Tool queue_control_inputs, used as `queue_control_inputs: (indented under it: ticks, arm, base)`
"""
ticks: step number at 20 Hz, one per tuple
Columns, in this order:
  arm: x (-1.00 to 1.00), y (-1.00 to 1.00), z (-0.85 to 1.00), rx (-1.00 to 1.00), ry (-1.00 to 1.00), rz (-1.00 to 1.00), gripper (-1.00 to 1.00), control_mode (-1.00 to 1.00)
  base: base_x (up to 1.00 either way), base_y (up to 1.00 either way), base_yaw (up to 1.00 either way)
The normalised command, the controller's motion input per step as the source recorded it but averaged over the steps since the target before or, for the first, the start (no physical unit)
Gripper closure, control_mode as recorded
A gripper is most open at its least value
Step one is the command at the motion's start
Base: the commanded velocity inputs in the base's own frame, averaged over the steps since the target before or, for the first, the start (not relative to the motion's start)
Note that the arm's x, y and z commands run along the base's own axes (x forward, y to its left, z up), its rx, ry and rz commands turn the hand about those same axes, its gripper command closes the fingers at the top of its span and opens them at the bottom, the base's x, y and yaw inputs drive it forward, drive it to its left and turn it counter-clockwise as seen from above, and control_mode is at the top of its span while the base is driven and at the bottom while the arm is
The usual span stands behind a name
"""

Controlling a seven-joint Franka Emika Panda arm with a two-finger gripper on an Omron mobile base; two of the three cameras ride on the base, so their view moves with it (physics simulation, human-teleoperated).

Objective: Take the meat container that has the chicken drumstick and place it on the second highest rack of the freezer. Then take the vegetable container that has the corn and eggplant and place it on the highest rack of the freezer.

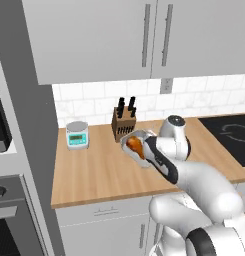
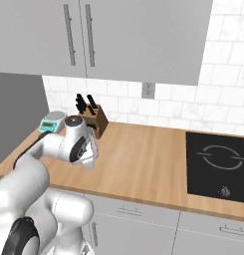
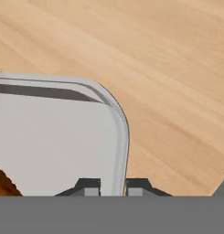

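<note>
The meat container (image 1: 130,139) is a shallow pale grey tray, tilted with its open face toward the left base view, over the wooden counter (image 1: 94,170). The orange-brown chicken drumstick (image 1: 135,145) lies inside it, and a brown edge of that drumstick (image 3: 2,184) shows at the lower left of the hand view. My gripper (image 3: 114,188) is shut on the tray's rim (image 3: 120,137), one dark fingertip on each side of it. From the right base view the hand hides most of the tray (image 2: 92,150). The freezer and the vegetable container are out of view.
A knife block (image 1: 123,123) stands just behind the tray by the tiled wall, and a teal kitchen scale (image 1: 77,135) sits further left. A black cooktop (image 2: 218,167) lies to the right. Wall cabinets hang overhead. An oven (image 1: 4,220) is at the far left.
</note>
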Motion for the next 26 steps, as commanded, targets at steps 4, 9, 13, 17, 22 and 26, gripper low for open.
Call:
queue_control_inputs:
  ticks: [4,9,13,17,22,26]
  arm:
    - [-0.38,-0.06,0.95,0.01,-0.09,-0.01,1.0,-1.0]
    - [-0.7,-0.11,0.83,0.1,0.0,-0.2,1.0,-1.0]
    - [-0.99,-0.12,0.38,0.14,0.0,-0.39,1.0,-1.0]
    - [-0.96,-0.18,0.58,0.2,0.0,-0.39,1.0,-1.0]
    - [-0.56,-0.12,0.66,0.09,0.0,-0.14,1.0,-1.0]
    - [-0.25,0.0,0.42,0.02,0.0,0.0,1.0,-1.0]
  base:
    - [0.0,0.0,0.0]
    - [0.0,0.0,0.0]
    - [0.0,0.0,0.0]
    - [0.0,0.0,0.0]
    - [0.0,0.0,0.0]
    - [0.0,0.0,0.0]
